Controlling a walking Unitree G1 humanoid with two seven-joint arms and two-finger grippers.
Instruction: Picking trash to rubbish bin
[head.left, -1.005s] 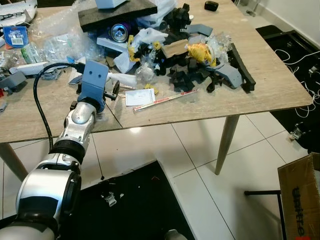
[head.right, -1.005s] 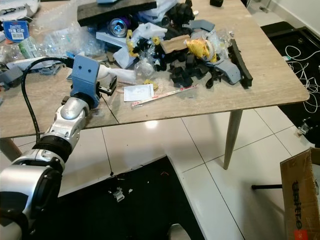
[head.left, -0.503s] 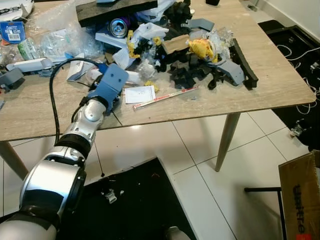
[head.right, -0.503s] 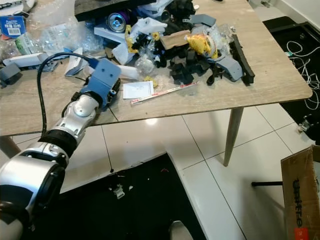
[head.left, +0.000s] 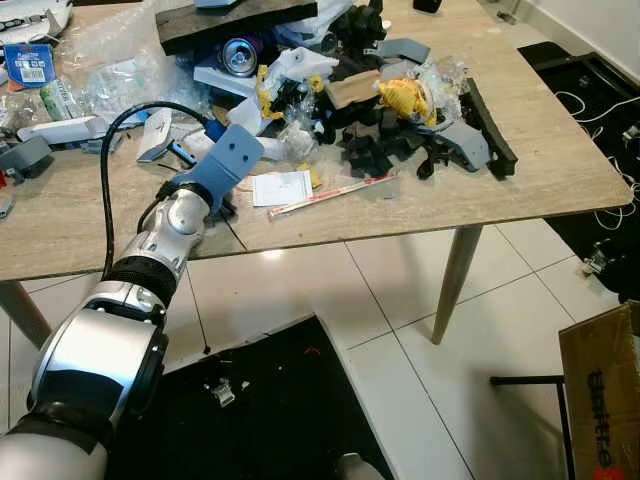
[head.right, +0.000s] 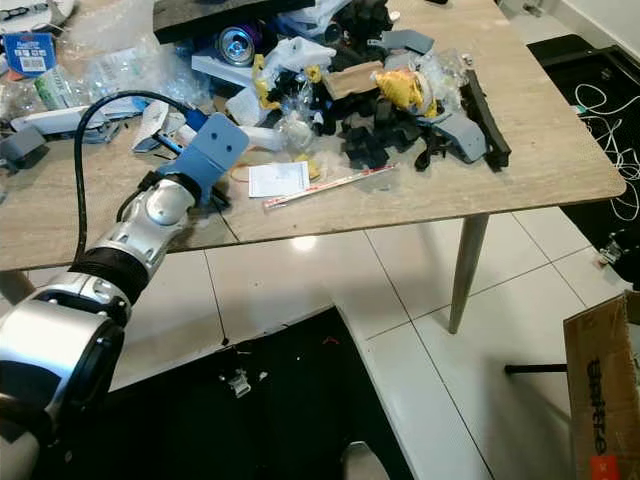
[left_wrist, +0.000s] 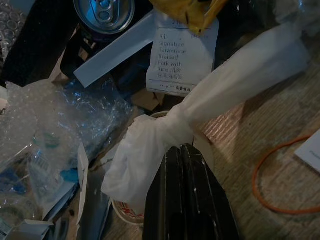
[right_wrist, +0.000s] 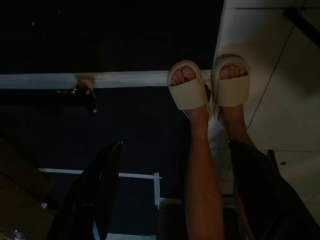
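Wood-grain table (head.left: 560, 160) carries a heap of trash across its far half: black foam pieces (head.left: 375, 150), a crumpled yellow wrapper (head.left: 400, 98), clear plastic bags (head.left: 110, 70), a drinks can (head.left: 236, 52) lying under a dark slab (head.left: 235, 22); a white receipt (head.left: 281, 187) and a thin stick (head.left: 330, 194) lie nearer the front edge; the left arm reaches over that edge, its blue wrist block (head.left: 225, 168) just beside the receipt, and from the head views the fingers are hidden behind the block; a cardboard box (head.left: 600, 380) stands on the tiled floor at the lower right.

From the left wrist, the left gripper (left_wrist: 184, 150) has its two black fingers pressed together with no gap, the tips touching a knotted white plastic bag (left_wrist: 165, 135) that lies over a paper cup; whether any of the bag is pinched between them I cannot tell; an orange rubber band (left_wrist: 270, 185) lies on the wood beside it, and a printed label (left_wrist: 182, 55) and the can lie beyond.

From the right wrist, very dark, the right gripper (right_wrist: 170, 195) hangs with its fingers spread wide; a person's feet in pale slippers (right_wrist: 187, 85) stand on the floor past them.
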